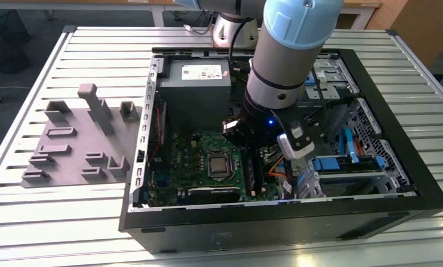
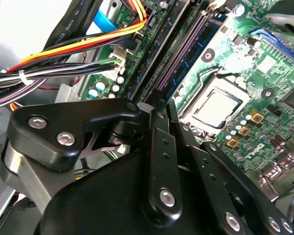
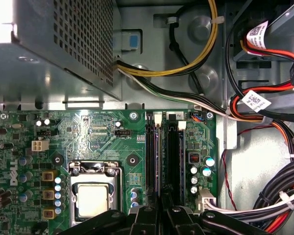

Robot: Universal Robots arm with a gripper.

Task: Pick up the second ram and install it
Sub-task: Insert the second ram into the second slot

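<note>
Second ram (image 3: 158, 156) looks like it's already down at the board. In the first wrist view it reads as a thin strip standing on edge in one of the two long black slots (image 3: 175, 156), right in line with the fingertips. The gripper (image 3: 161, 210) has its fingers pulled close together and seems to be pinching the stick's near end. I can't actually see the contact, so take that as my read. In the second wrist view the gripper (image 2: 161, 110) is low over the slot rows, just beside the processor (image 2: 218, 105).

Progress-wise, I'd say the pickup is done and it's in the seating part. Whether the stick is pushed fully home or the end latches have clicked, I can't tell. I also can't tell whether the neighbouring slot has a stick in it.

Around it: the whole job is happening deep in the open computer case (image 1: 280, 214), with the arm (image 1: 288, 55) reaching straight down into it. The power supply (image 1: 195, 83) sits at the far end. A fat bundle of cables (image 3: 264, 112) runs close by the slots on the side away from the processor, which is the tight bit. Blue drive clips (image 1: 332, 163) are over on the exterior view's right. A grey parts tray (image 1: 80, 144) lies on the table (image 1: 28, 222), well apart on the exterior view's left.
</note>
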